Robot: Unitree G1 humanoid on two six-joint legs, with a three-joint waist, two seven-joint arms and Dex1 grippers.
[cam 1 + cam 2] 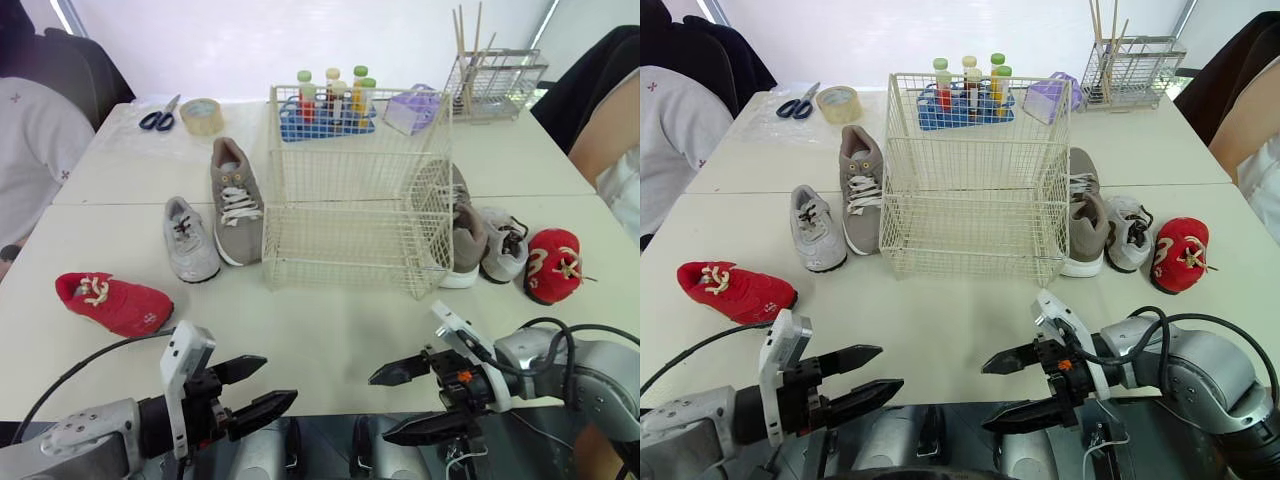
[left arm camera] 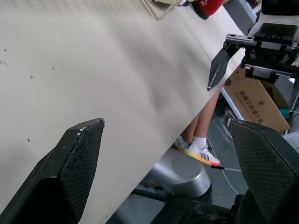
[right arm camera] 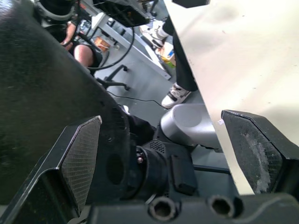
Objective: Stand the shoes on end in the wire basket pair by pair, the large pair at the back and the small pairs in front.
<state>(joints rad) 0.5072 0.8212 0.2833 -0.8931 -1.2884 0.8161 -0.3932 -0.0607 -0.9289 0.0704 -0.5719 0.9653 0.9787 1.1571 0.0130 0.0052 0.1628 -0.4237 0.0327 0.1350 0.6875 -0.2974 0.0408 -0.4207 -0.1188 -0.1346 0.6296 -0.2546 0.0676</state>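
Observation:
The white wire basket (image 1: 350,200) stands mid-table with no shoe inside. On its left lie a large grey-brown shoe (image 1: 236,200), a small light grey shoe (image 1: 190,240) and a small red shoe (image 1: 112,302). To its right sit the other large shoe (image 1: 465,240), partly behind the mesh, the second light grey shoe (image 1: 503,245) and the second red shoe (image 1: 553,265). My left gripper (image 1: 280,380) and right gripper (image 1: 380,407) hover at the table's near edge, tips facing each other. Both are open and hold nothing.
Along the far side are scissors (image 1: 160,117), a tape roll (image 1: 201,115), a blue rack of bottles (image 1: 330,105), a purple box (image 1: 412,110) and a wire rack with sticks (image 1: 495,80). A person sits at each side of the table.

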